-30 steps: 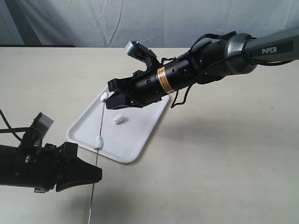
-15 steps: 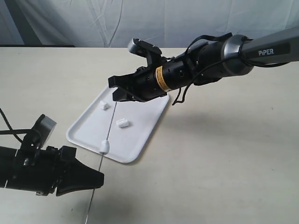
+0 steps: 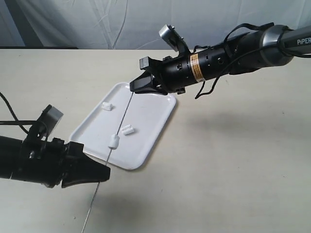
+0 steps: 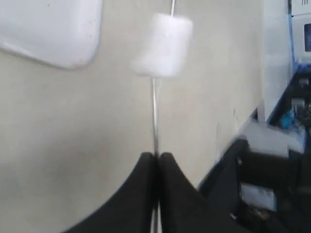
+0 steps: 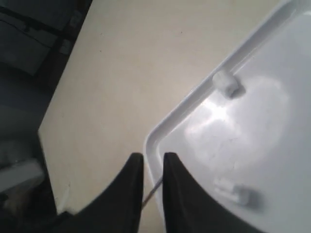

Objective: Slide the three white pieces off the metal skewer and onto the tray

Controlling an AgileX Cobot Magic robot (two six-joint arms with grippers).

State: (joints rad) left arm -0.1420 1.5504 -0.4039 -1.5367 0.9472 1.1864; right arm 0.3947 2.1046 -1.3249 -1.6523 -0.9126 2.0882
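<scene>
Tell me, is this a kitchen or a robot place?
Probably a robot lab, not a kitchen: black robot arms, left and right, work over a plain beige table, with a grey cloth hung behind.

The right pincer point(image 3: 134, 89) has moved up toward the far edge of the worktop point(image 3: 233, 160), and its jaws are still slightly apart. The skewer point(image 3: 123, 116) now leans more to the right. A second white piece point(image 3: 107, 106) has dropped from it onto the tray point(image 3: 146, 138).
</scene>
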